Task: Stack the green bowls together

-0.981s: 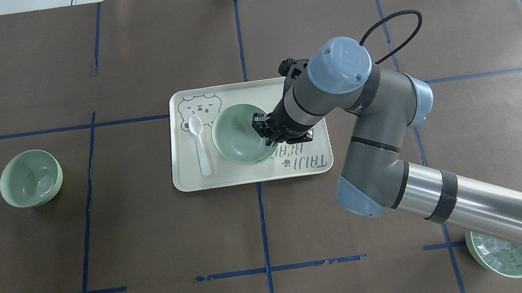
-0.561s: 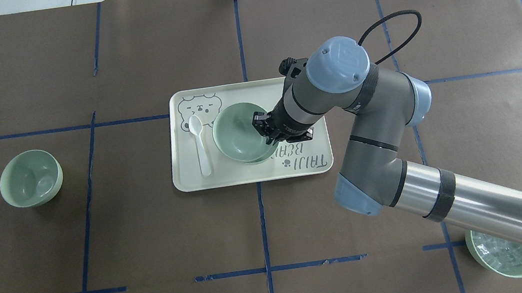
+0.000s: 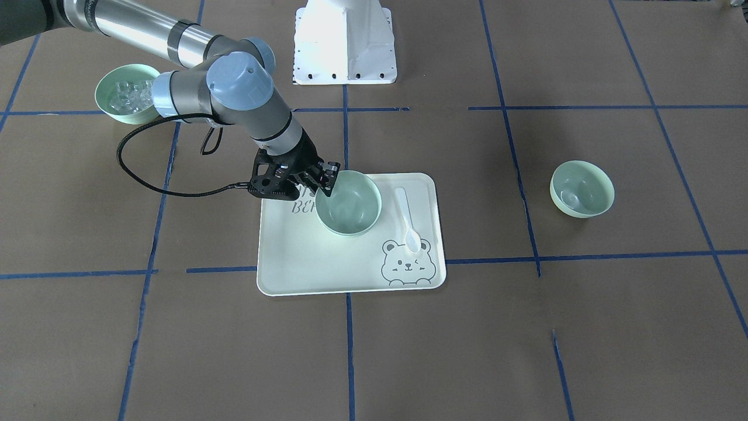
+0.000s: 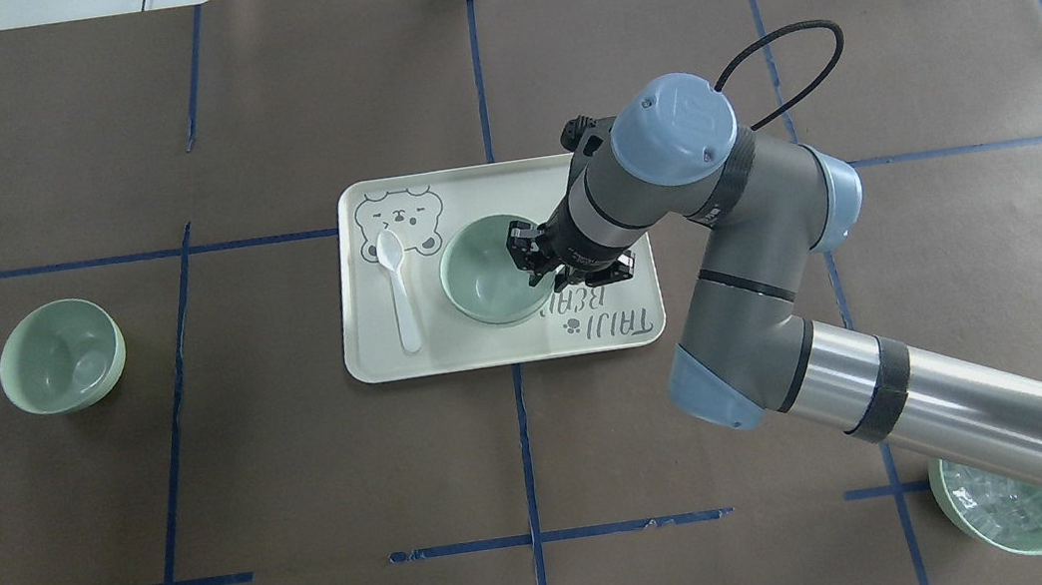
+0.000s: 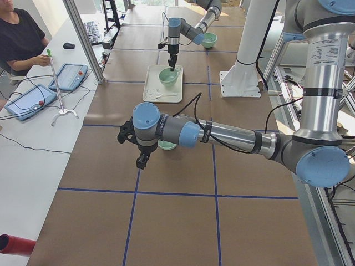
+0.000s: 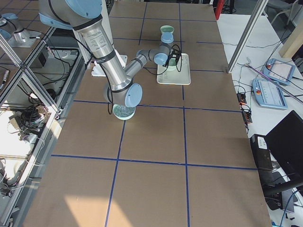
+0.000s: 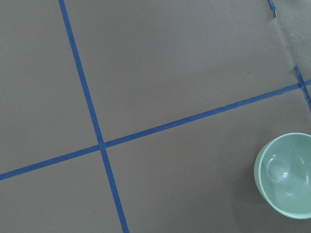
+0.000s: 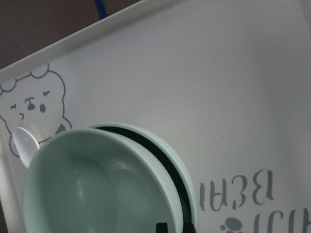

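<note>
Releasing green bowl nested askew in second bowl on tray, my right tool opening at its rim. Third bowl on worktop well left, nearer left tool, which is empty, though whether open or closed I cannot tell.

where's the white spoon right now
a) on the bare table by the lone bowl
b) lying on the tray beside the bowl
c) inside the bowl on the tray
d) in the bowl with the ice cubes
b: the white spoon lies flat on the cream tray, beside the green bowl and not in it.
</note>
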Controlling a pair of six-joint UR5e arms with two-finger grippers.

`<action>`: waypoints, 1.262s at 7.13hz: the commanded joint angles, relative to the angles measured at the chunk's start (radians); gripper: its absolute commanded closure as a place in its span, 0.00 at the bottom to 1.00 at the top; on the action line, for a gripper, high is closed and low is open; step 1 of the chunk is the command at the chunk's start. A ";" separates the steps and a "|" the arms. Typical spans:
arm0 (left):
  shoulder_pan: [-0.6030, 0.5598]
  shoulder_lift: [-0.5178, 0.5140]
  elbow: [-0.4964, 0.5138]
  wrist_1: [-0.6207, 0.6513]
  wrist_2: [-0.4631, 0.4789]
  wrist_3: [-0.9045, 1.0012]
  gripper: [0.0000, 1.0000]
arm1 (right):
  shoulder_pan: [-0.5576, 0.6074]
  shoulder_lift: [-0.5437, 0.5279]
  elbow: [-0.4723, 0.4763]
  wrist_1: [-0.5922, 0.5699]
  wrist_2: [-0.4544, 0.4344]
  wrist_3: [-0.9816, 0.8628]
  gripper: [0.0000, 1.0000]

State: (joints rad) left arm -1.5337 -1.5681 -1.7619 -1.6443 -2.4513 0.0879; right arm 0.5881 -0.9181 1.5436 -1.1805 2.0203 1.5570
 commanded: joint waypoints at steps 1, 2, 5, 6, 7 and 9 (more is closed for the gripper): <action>0.042 -0.001 0.001 -0.043 -0.002 0.000 0.00 | 0.022 0.002 0.003 0.004 0.011 -0.001 0.00; 0.120 -0.001 0.001 -0.081 -0.002 -0.064 0.00 | 0.073 -0.001 0.010 0.007 0.081 -0.003 0.00; 0.427 -0.010 0.031 -0.457 0.099 -0.817 0.00 | 0.272 -0.216 0.174 0.006 0.292 -0.070 0.00; 0.516 -0.010 0.065 -0.557 0.153 -0.961 0.00 | 0.336 -0.278 0.177 0.009 0.364 -0.168 0.00; 0.527 -0.010 0.074 -0.563 0.156 -0.980 0.00 | 0.361 -0.319 0.174 0.010 0.380 -0.260 0.00; 0.572 -0.010 0.111 -0.562 0.226 -0.981 0.00 | 0.360 -0.324 0.171 0.010 0.376 -0.273 0.00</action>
State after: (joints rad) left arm -0.9870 -1.5789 -1.6691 -2.2007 -2.2714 -0.8826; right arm 0.9429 -1.2335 1.7153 -1.1707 2.3922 1.3015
